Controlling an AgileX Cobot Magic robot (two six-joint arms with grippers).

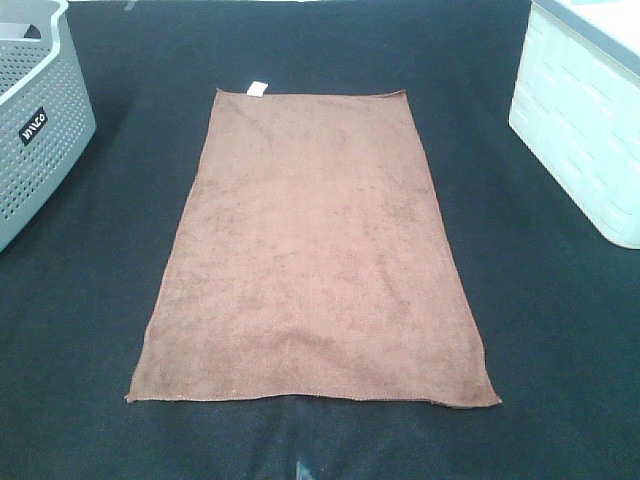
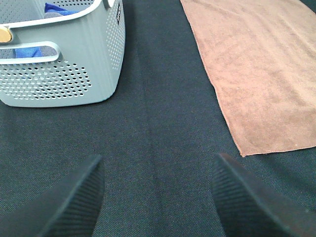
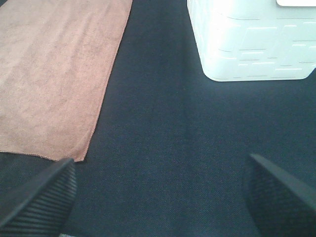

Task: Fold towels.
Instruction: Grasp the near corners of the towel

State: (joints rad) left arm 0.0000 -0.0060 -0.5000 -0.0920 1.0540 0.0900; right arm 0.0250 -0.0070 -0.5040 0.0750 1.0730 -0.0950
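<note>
A reddish-brown towel (image 1: 315,255) lies flat and unfolded in the middle of the dark table, long side running front to back, with a small white tag (image 1: 255,89) at its far short edge. Neither gripper shows in the exterior high view. In the left wrist view my left gripper (image 2: 158,197) is open and empty over bare table, with the towel's near left corner (image 2: 256,74) ahead and to one side. In the right wrist view my right gripper (image 3: 160,197) is open and empty, close to the towel's near right corner (image 3: 54,74).
A grey perforated basket (image 1: 35,110) stands at the far left, holding blue cloth (image 2: 54,9). A white bin (image 1: 585,120) stands at the far right and also shows in the right wrist view (image 3: 252,44). The dark table cloth (image 1: 90,300) surrounds the towel.
</note>
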